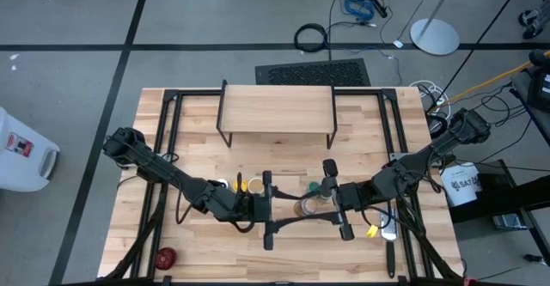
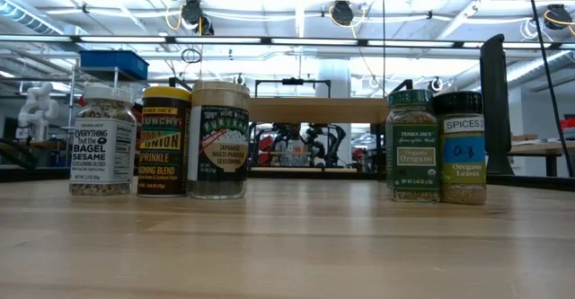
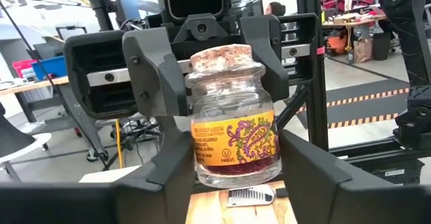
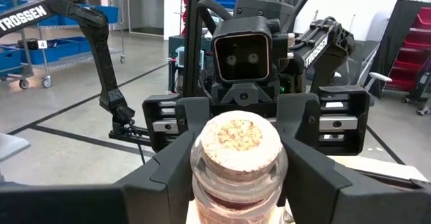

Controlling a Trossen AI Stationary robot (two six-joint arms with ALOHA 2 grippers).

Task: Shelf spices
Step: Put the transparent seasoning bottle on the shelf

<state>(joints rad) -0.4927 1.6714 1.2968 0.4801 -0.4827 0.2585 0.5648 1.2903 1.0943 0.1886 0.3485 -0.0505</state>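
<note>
The cork-topped glass jar [image 3: 232, 130] hangs high above the worktop [image 1: 198, 140], well in front of the shelf [image 1: 277, 110], and two arms have it at once. The right gripper [image 4: 237, 177] has its jaws pinching the jar from one side. The left gripper [image 3: 236, 177] faces it head-on, and its jaws press on the jar's lower body. The base hangs well clear of the wood.

Below it, the green-lidded jar [image 1: 315, 185] stands on the right gripper's side, and the yellow jar [image 1: 241, 185] is on the left's. The low view shows the others upright in a row, from the white-capped jar [image 2: 102, 142] across to the dark-lidded jar [image 2: 464, 146]. No jar stands on the shelf's plank yet.

Now the danger (and it is real): two grips on one smooth glass jar. If either arm pulls before the other lets go, the jar could twist, slip and fall onto the worktop below it. A low swing on the way out could also topple the neighbouring jars.
</note>
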